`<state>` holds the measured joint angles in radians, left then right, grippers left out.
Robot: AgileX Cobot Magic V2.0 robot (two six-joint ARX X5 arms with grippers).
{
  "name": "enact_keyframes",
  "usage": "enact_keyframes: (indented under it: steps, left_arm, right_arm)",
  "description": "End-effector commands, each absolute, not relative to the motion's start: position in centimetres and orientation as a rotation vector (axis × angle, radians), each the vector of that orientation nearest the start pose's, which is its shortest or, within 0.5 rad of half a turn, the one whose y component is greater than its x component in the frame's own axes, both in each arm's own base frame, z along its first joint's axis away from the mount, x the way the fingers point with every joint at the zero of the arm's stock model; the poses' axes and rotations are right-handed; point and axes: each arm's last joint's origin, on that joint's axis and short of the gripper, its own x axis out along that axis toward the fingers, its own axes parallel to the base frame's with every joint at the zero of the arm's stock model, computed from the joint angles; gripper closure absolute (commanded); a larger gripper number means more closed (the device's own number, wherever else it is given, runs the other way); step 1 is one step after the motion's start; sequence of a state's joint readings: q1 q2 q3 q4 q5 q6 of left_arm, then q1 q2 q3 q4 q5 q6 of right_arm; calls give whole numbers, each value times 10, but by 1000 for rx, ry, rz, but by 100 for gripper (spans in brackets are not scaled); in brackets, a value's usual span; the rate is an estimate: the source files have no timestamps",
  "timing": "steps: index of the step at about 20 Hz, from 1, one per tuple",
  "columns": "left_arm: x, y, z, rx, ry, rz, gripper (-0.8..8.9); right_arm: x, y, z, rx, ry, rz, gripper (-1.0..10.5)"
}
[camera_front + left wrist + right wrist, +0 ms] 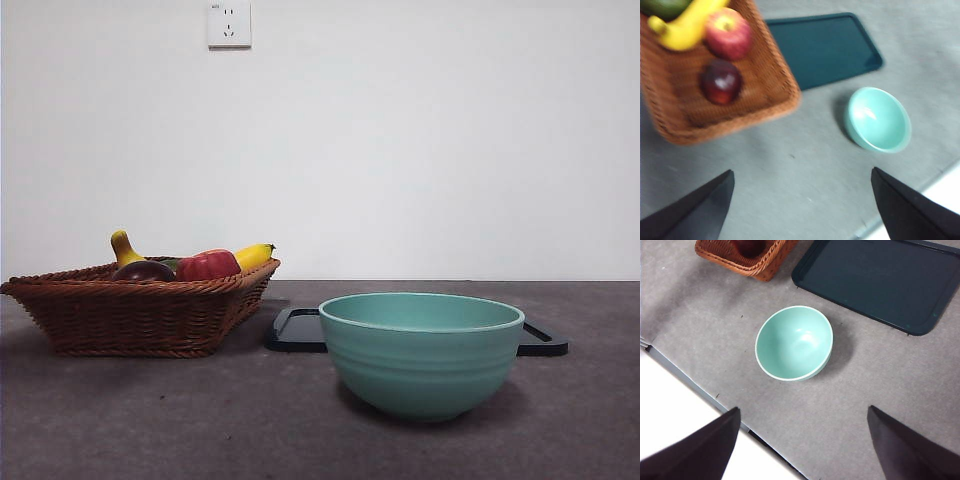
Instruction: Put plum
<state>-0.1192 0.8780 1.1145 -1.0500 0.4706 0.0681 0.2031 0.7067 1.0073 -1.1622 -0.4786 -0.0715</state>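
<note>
The plum [721, 81], dark maroon and glossy, lies in the brown wicker basket [775, 75] beside a red apple [728, 34] and a yellow banana [687, 25]. In the front view the plum [143, 270] peeks over the basket rim [130, 290]; a sliver of the plum [747, 246] shows in the right wrist view. My left gripper [802, 207] hangs open high above the table, between basket and bowl. My right gripper [802, 445] is open too, above the table's near edge in front of the bowl. Neither holds anything.
A mint-green bowl [421, 352] stands empty at the front right of the basket. Behind it lies a flat dark tray [300, 330], also empty. Grey table cloth [150, 420] surrounds them. The table's edge [685, 385] runs close to the bowl.
</note>
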Motion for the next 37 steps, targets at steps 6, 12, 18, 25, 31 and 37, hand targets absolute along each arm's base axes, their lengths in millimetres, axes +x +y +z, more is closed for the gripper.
enact_keyframes:
  steps: [6, 12, 18, 25, 31, 37]
  left_arm:
    - [205, -51, 357, -9, 810, -541, 378]
    - [259, -71, 325, 42, 849, -502, 378]
    - [301, -90, 281, 131, 918, -464, 378]
    - [330, -100, 236, 172, 996, -452, 378]
    - [343, -104, 211, 180, 1032, -455, 378]
    - [348, -105, 199, 182, 1055, -455, 378]
  right_arm:
    - [92, 33, 340, 59, 821, 674, 538]
    - [92, 33, 340, 58, 819, 671, 538]
    - [92, 33, 340, 57, 819, 671, 538]
    - [92, 33, 340, 61, 821, 669, 538]
    - [92, 33, 340, 65, 823, 667, 538]
    - [92, 33, 340, 67, 823, 666, 538]
